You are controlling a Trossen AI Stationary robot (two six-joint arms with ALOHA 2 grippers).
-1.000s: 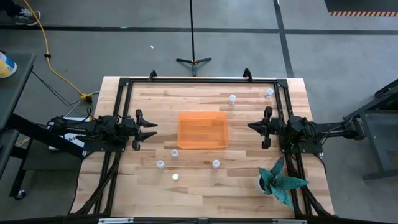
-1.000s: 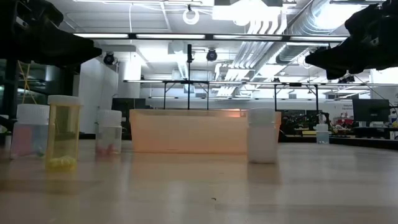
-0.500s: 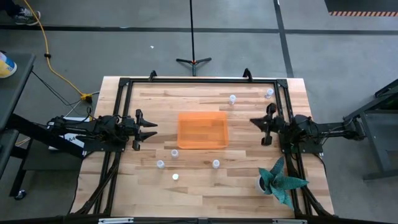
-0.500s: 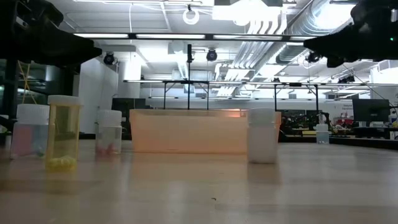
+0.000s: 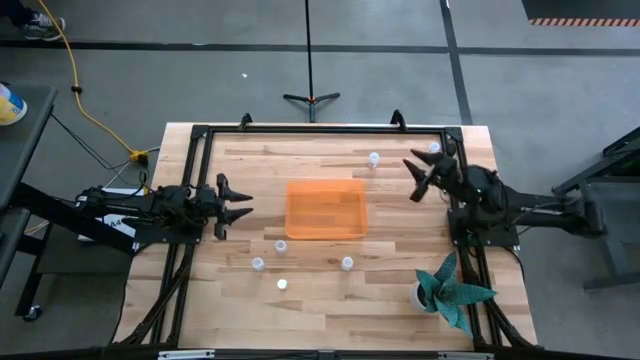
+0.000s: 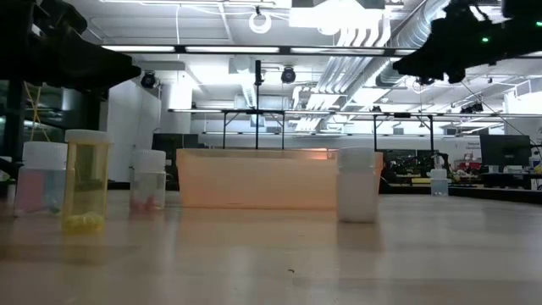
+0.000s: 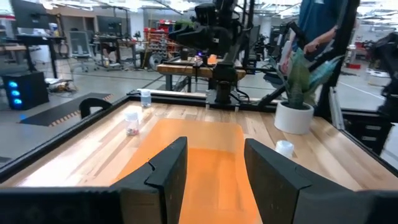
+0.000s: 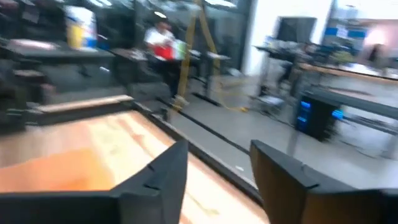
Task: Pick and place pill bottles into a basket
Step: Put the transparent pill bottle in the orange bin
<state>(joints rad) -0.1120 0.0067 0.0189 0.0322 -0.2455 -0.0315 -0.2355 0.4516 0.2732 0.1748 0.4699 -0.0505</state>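
The orange basket [image 5: 325, 208] rests flat on the table's middle, and my left wrist view shows it [image 7: 208, 155] just past the fingers. Several small pill bottles stand upright on the wood. Two are toward the far right [image 5: 374, 158] [image 5: 433, 148]. Others stand near the basket's near side [image 5: 281, 246] [image 5: 258, 264] [image 5: 347, 263]. My left gripper [image 5: 245, 205] [image 7: 214, 168] hovers open at the basket's left, pointing at it. My right gripper [image 5: 413, 180] [image 8: 217, 168] is open above the table right of the basket, aimed toward the far left and holding nothing.
A teal leafy plant in a white pot [image 5: 450, 290] stands at the near right corner. A black frame [image 5: 320, 128] runs around the tabletop. A person [image 7: 323, 31] stands beyond the table's right side. Bare wood lies between the basket and the right gripper.
My right gripper has risen and swung from beside the basket's right side toward the table's far edge, turning until it points to the far left. The left arm, basket and bottles have stayed put.
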